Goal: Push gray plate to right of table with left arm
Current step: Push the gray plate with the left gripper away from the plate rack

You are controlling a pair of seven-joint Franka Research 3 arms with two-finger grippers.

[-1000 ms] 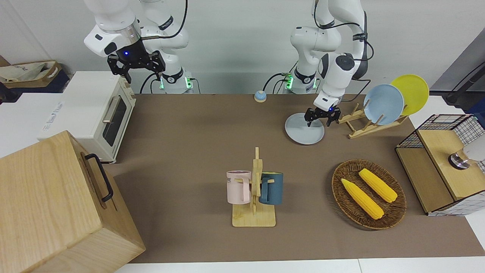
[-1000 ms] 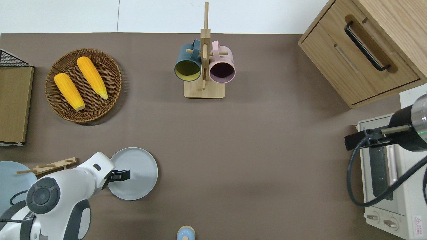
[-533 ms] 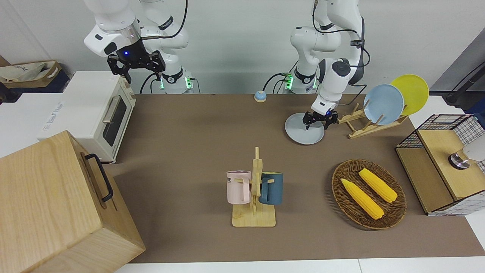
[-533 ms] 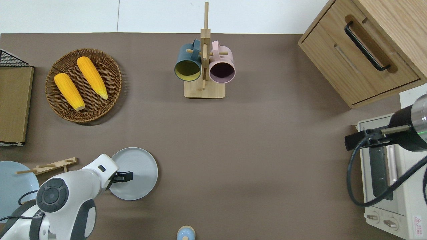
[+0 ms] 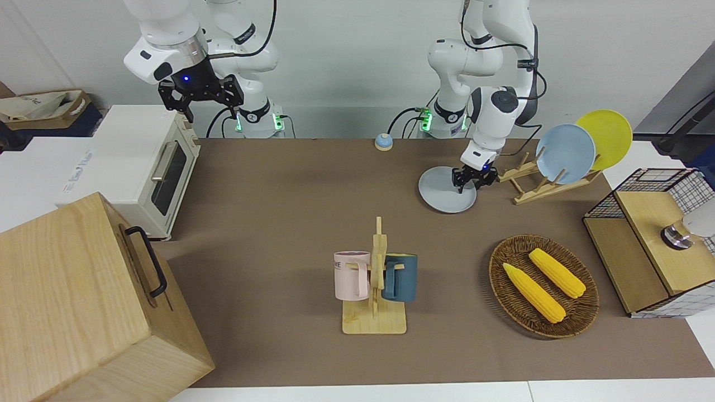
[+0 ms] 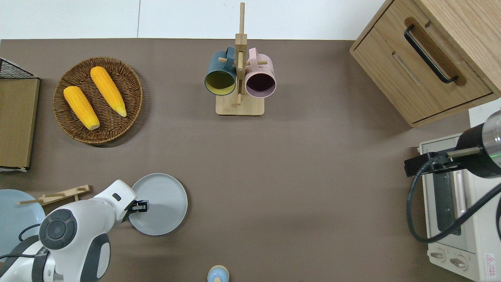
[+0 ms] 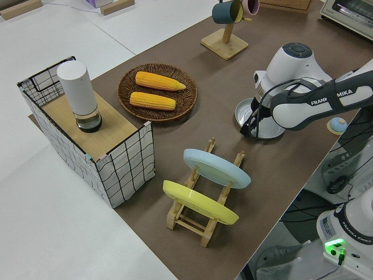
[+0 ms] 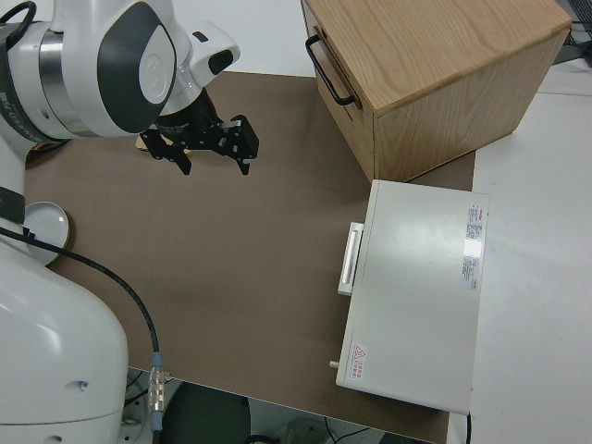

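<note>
The gray plate [image 5: 441, 192] [image 6: 164, 203] [image 7: 240, 111] lies flat on the brown table [image 5: 279, 184], close to the robots' edge and toward the left arm's end. My left gripper [image 5: 472, 183] [image 6: 143, 205] [image 7: 252, 127] is low over the plate, pointing down at the part of its rim nearest the wooden rack. Whether it touches the plate does not show. The right gripper [image 5: 209, 109] [image 8: 215, 162] is open and empty, its arm parked.
A wooden rack [image 5: 536, 184] with a sky-blue plate [image 5: 564, 153] and a yellow plate [image 5: 606, 137] stands beside the gray plate. Also here: corn basket [image 5: 543, 285], mug stand [image 5: 375, 279], small bell [image 5: 383, 141], toaster oven [image 5: 145, 167], wooden cabinet [image 5: 84, 301], wire-mesh box [image 5: 653, 240].
The left gripper came down onto the plate's rack-side rim and turned a little. The plate has slid slightly toward the right arm's end. The right arm has not moved.
</note>
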